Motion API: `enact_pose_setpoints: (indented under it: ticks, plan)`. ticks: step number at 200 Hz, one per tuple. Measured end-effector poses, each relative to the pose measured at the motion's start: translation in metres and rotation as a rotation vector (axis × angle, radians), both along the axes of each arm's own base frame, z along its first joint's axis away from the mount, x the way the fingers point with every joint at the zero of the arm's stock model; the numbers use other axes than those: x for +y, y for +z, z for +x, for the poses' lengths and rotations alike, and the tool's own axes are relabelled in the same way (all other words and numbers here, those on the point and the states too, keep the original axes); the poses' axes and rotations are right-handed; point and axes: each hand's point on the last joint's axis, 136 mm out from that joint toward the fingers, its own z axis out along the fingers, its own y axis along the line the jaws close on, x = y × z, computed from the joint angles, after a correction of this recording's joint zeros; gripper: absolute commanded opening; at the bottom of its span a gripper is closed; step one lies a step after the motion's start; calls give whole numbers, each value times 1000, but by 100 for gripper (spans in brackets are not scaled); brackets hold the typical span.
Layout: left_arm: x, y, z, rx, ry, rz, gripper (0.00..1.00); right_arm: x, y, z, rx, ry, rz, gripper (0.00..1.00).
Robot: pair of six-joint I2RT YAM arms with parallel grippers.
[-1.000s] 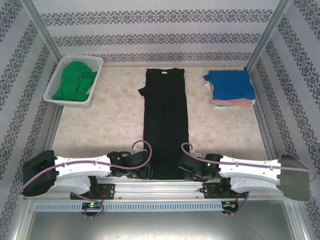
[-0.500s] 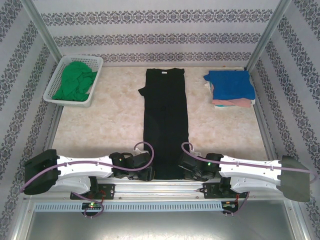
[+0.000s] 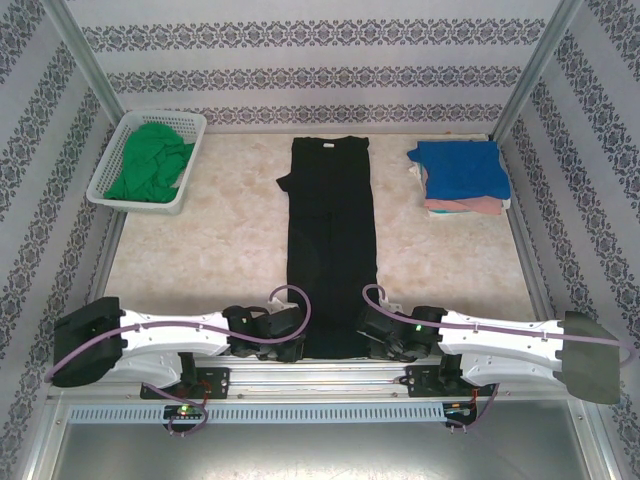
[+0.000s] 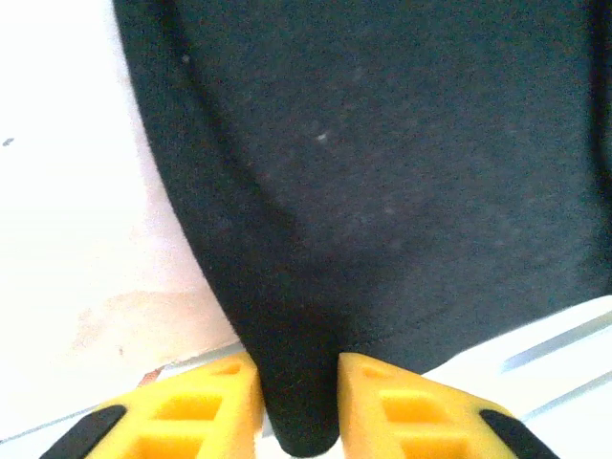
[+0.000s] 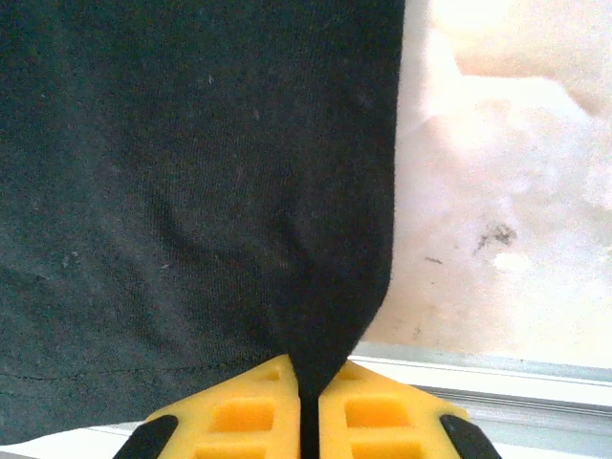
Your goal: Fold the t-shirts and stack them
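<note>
Top external, Ana: what lies on the table [image 3: 200, 250], biggest first?

The black t-shirt [image 3: 331, 240], Ben, spread as a long strip down the middle, collar far, hem at the near edge. Far right, the blue t-shirt [image 3: 460, 168] sits folded on the pink t-shirt [image 3: 465, 207]. Far left, the green t-shirt [image 3: 150, 165] is heaped in the basket [image 3: 190, 122].

And the grip?

The left gripper [image 4: 298, 382] is still closing on a thick bunch at the hem's left corner. The right gripper [image 5: 308, 378] is pinched tight on a thin fold at the right corner.

So the hem-to-collar fold comes next, I'd judge. How to do it well?

Lift both corners level and carry them away together at one pace, hem taut and square. Lay it on the collar edge, then let go. That thicker left bunch could drag the fold crooked.
</note>
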Motion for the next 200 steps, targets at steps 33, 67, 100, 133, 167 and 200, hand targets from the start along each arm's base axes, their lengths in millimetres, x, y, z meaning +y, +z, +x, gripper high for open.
enact_pose_setpoints:
  ticks: [33,67,100,133,167,200]
  plan:
    - [-8,24,5,-52,-10,-91,0,3,15,8,-36,-3,22,9]
    - [-9,58,24,-137,-13,-127,0,14,54,30,-134,-3,71,8]
    - [-11,102,73,-245,30,-174,0,16,98,75,-254,-42,111,10]
    - [-1,128,138,-328,89,-158,0,5,120,130,-326,-87,76,10]
    - [4,132,203,-345,123,-149,0,-2,133,191,-343,-107,49,10]
    - [10,115,264,-300,153,-151,0,-3,139,249,-342,-102,58,11]
